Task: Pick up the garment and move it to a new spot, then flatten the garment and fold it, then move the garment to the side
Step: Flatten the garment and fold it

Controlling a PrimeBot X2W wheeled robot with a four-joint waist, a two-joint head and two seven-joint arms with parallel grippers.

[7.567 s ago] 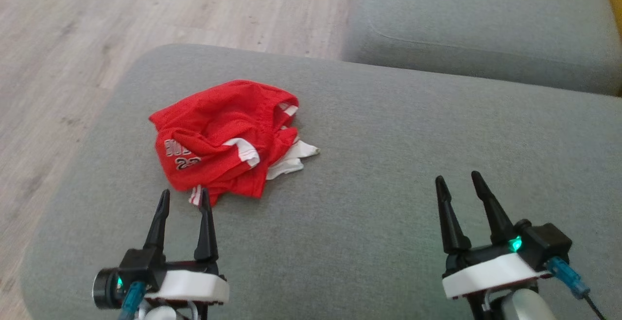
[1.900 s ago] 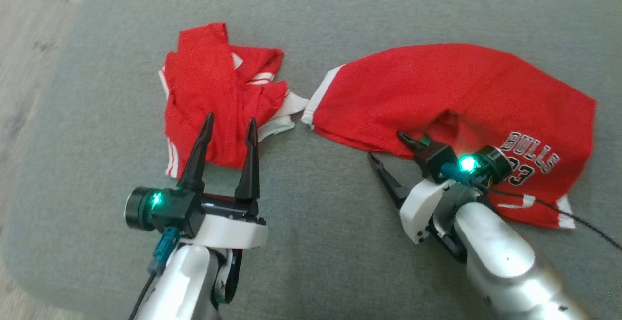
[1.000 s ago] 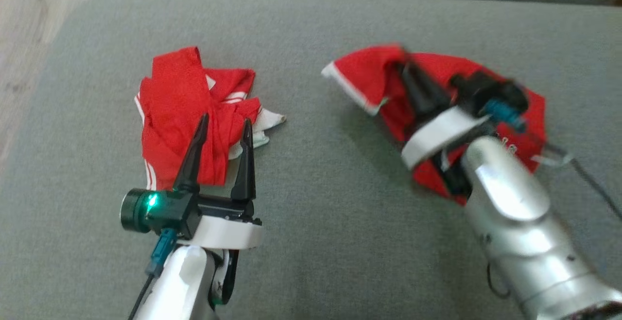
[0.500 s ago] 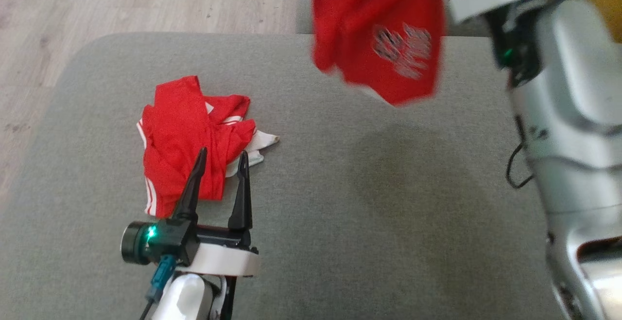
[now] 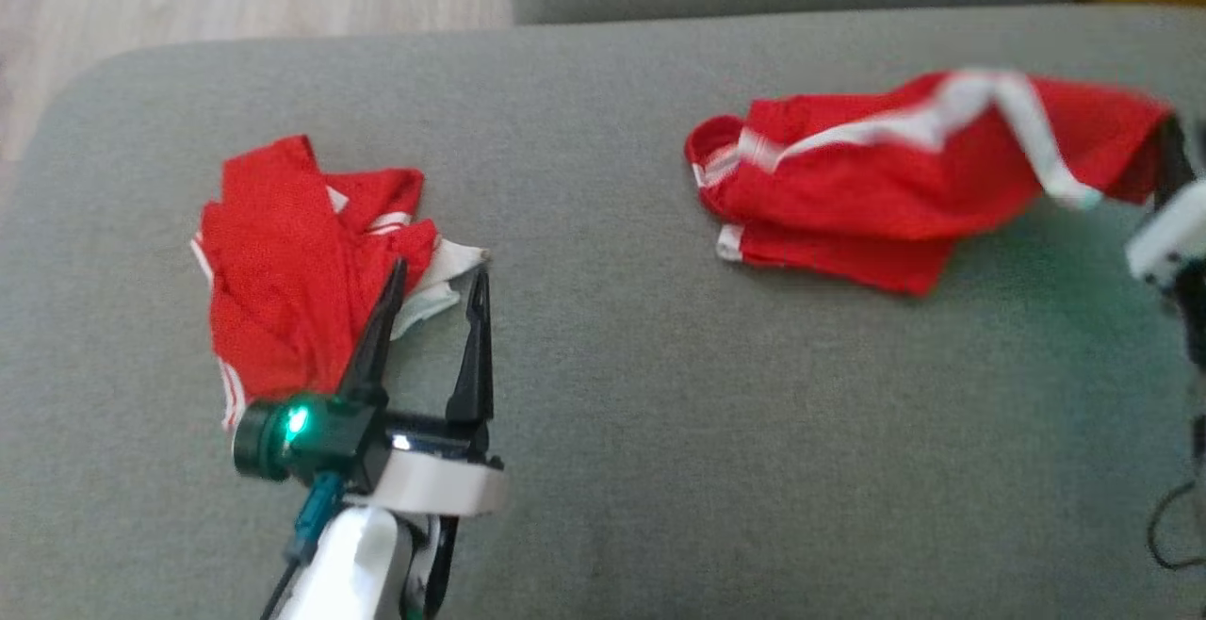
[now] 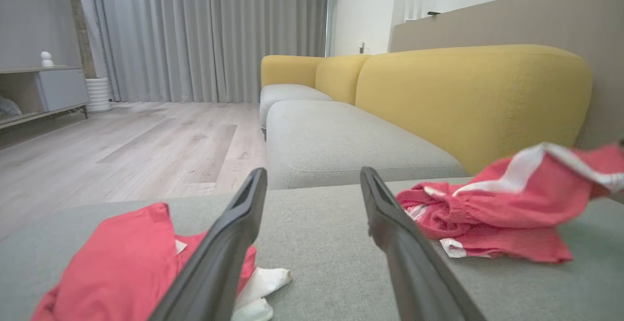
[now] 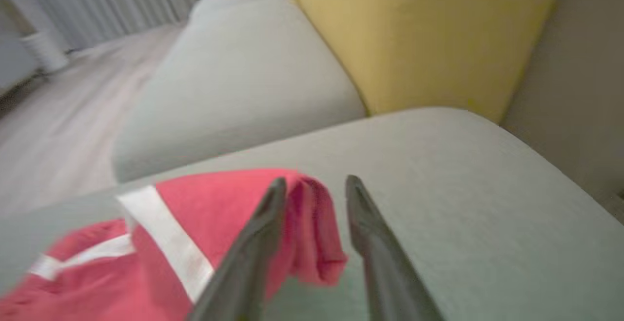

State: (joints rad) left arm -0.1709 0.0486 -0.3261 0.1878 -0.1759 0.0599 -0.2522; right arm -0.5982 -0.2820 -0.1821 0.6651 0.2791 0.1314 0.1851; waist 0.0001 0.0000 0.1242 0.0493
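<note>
The garment point(image 5: 848, 196), swinging in the air a moment ago, is now lying crumpled at two o'clock on the sofa cushion point(image 5: 612, 394), so flattening is coming next. My right tool point(image 7: 317, 180) is reaching in low from three o'clock, parting halfway, a fold sitting loose between its jaws. My left tool point(image 5: 438, 271) is hovering wide open, empty, by the other red heap point(image 5: 273, 281) at nine o'clock.

No readable text or number anywhere (the red garment point(image 5: 876, 215) included).
</note>
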